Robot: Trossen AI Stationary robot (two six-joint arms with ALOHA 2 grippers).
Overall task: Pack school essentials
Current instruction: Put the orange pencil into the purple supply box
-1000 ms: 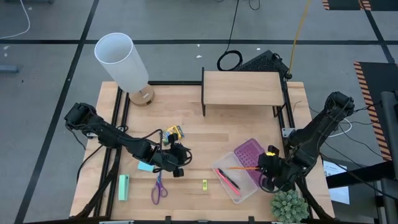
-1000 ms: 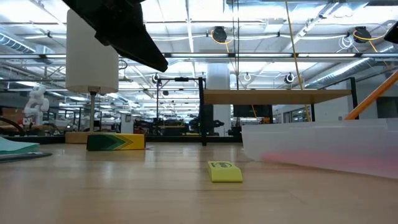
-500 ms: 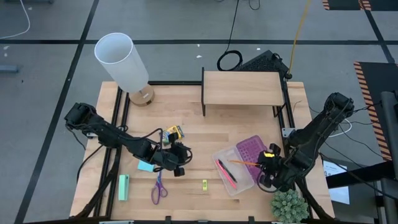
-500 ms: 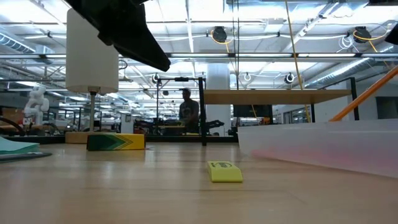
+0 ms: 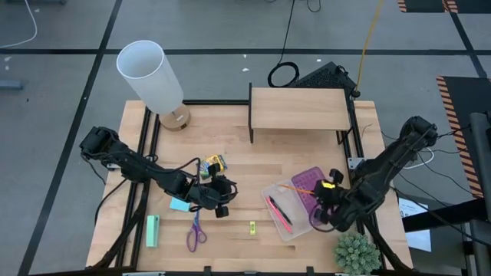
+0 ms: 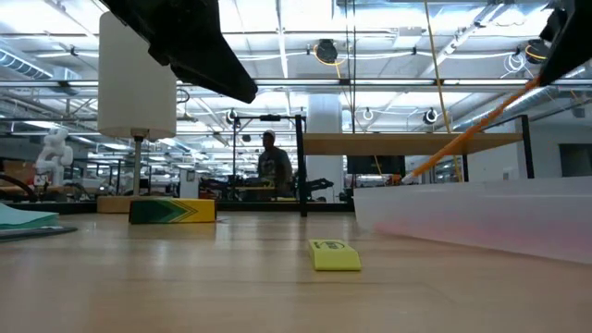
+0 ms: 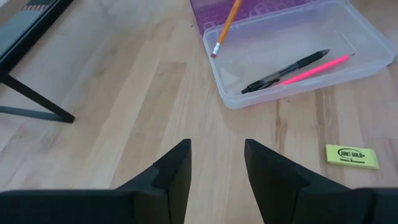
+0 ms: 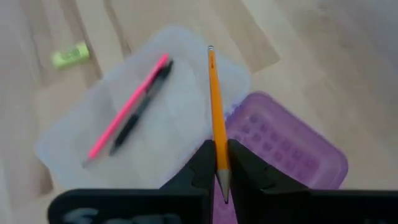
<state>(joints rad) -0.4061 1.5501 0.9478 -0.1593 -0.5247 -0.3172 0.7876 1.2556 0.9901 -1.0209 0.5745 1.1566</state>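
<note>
Wooden surface [image 5: 245, 165] is bare between the left tool [image 5: 222, 198] and the clear box [image 5: 285, 212] near the front right corner. An orange pencil [image 5: 301, 189] is pinched by the right tool [image 5: 322, 201], slanting above that box. Left tool's fingers are parted, empty.

Grey floor [image 5: 61, 31] crossed by black tape lines is surrounding the wooden tabletop [image 5: 261, 165]; ceiling lights [image 6: 277, 55] are glowing while a person [image 6: 270, 165] is standing beyond.

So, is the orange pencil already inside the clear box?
Not yet. The right pincer holds the orange pencil above the clear box.
</note>
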